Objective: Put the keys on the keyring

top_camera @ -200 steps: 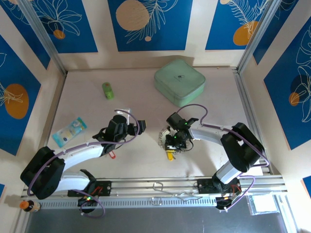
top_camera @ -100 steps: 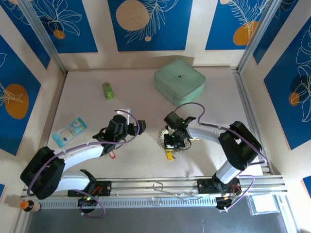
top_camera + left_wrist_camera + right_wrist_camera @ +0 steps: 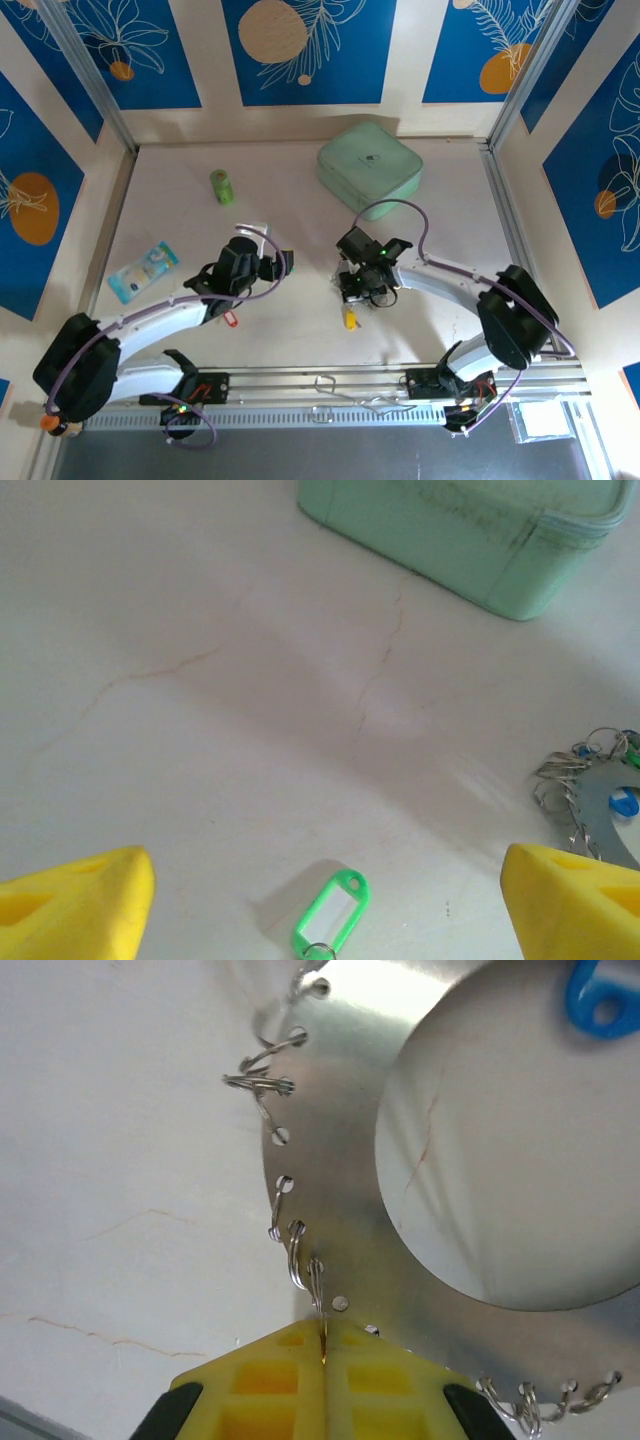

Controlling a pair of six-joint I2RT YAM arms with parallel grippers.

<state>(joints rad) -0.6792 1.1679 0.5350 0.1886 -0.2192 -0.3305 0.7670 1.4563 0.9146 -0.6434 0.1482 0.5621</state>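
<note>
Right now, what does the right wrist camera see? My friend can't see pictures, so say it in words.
The right gripper, yellow, is pinched shut on the rim of a flat silvery keyring, with the pale table behind it. Wire loops hang along the ring's edge, and a blue tag peeks in at the top right.

From the keyring (image 3: 325,1160), the box (image 3: 370,168) lies at twelve o'clock, the cylinder (image 3: 221,186) at ten, the packet (image 3: 143,270) at nine, a key (image 3: 349,320) at six.
</note>
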